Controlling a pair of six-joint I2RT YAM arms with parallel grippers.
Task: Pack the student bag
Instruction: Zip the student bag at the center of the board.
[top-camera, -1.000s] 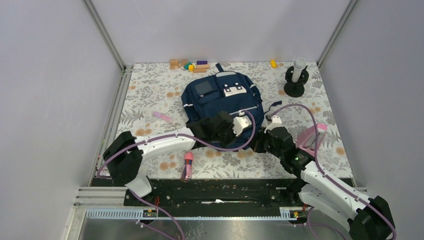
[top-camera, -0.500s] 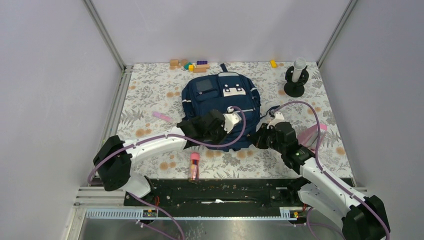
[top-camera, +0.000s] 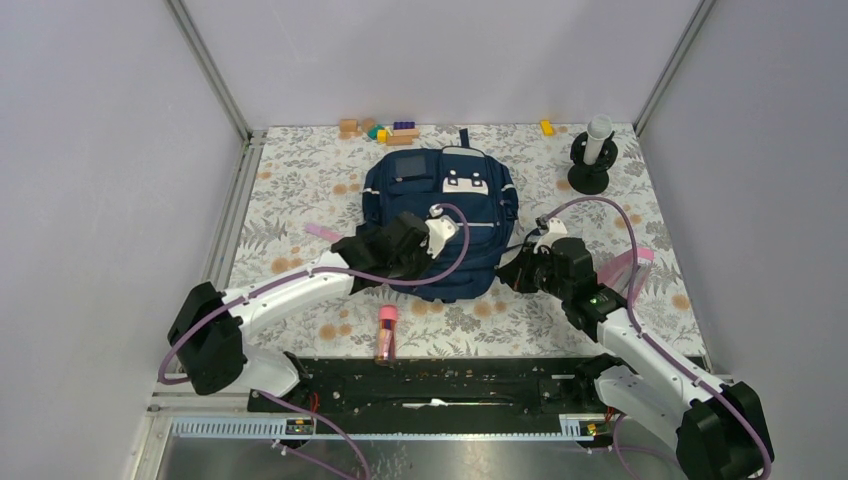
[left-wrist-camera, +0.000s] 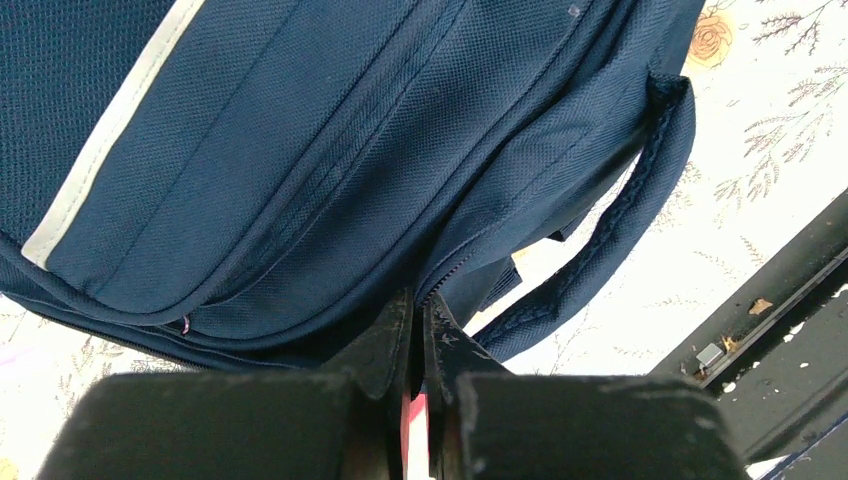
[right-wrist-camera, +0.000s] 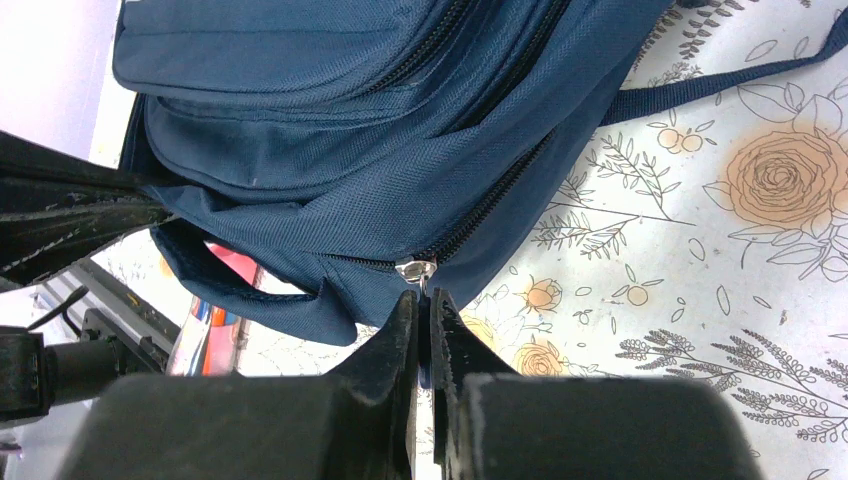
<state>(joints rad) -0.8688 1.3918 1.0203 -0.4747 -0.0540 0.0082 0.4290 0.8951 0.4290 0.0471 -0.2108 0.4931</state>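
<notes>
While the bag (top-camera: 440, 215) lies mid-tabletop (top-camera: 300, 180), the right claw (right-wrist-camera: 422, 298) pinches its zip pull (right-wrist-camera: 414, 268) and the left claw (left-wrist-camera: 418, 300) is closed against the zip seam. Unzipping seems in hand; next, draw the pull along.

— Where do we find the bag (top-camera: 440, 215)?
— We see it lying flat in the middle of the table (top-camera: 300, 170), front up. It is navy fabric with white patches and a pale stripe, its handle toward the far wall.
</notes>
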